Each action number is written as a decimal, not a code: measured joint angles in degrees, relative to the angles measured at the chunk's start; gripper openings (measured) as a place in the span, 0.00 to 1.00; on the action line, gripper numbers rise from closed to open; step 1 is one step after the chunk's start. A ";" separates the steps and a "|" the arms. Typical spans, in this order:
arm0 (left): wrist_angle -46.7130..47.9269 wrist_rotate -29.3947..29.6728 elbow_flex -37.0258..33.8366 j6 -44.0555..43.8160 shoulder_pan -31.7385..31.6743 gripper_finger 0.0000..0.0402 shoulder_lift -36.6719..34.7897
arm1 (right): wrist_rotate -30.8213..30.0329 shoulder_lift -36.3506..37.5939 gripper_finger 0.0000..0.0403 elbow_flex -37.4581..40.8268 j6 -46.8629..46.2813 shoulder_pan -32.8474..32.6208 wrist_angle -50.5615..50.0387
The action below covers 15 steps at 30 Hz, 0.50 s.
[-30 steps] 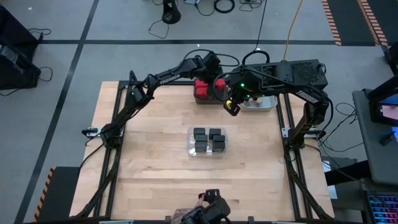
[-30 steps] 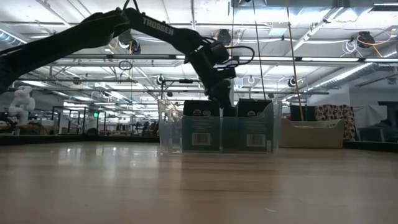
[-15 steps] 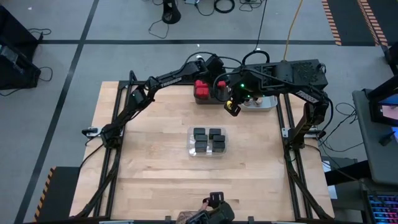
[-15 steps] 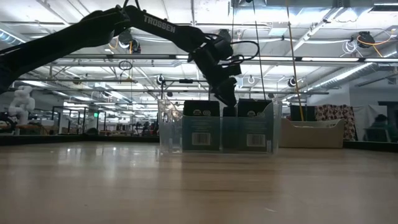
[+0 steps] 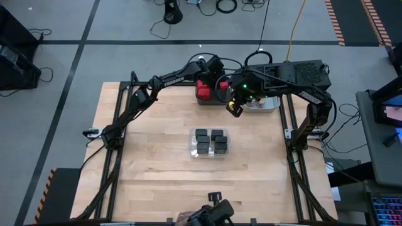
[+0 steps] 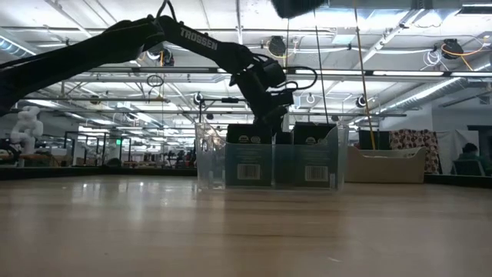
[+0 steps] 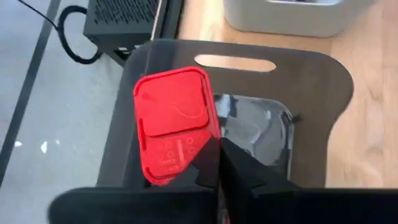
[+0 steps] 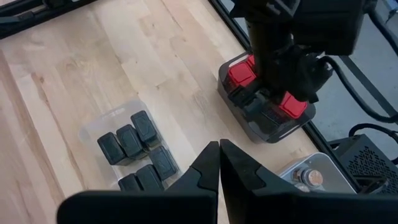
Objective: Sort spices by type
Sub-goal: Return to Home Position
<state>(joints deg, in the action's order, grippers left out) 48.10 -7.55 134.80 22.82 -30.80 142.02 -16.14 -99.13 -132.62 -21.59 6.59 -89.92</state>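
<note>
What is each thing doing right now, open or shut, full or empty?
left gripper: shut, empty, over the dark bin.
right gripper: shut, empty, above the table.
red-topped containers: sitting in the dark bin.
black containers: sitting in the clear bin.
tan-lidded jars: in the light grey bin.

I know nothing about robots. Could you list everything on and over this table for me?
Table: one, light wood, under everything.
Clear bin: one, see-through, mid-table.
Black spice boxes: at least four, black, inside the clear bin.
Dark bin: one, dark grey, at the table's far edge.
Red-topped spice boxes: at least two show, red lids, in the dark bin; the left arm hides part of it.
Light grey bin: one, beside the dark bin.
Tan-lidded jars: two show, in the light grey bin.
Left gripper: one, dark, fingers shut, above the dark bin.
Right gripper: one, dark, fingers shut, raised near the two far bins.
</note>
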 joint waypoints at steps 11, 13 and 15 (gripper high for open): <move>-0.50 5.10 0.04 0.03 0.23 0.02 0.15 | -0.22 0.00 0.00 0.00 -0.33 -0.32 0.64; -0.07 7.08 0.05 0.24 0.14 0.01 0.15 | -0.22 0.00 0.00 0.00 -0.47 -0.39 0.66; -0.12 7.68 0.07 0.96 0.03 0.01 0.15 | -0.21 0.00 0.00 0.00 -0.46 -0.39 0.69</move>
<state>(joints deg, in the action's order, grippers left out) 47.98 0.13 134.87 23.79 -30.76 142.17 -16.35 -99.13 -132.62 -22.05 6.20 -89.23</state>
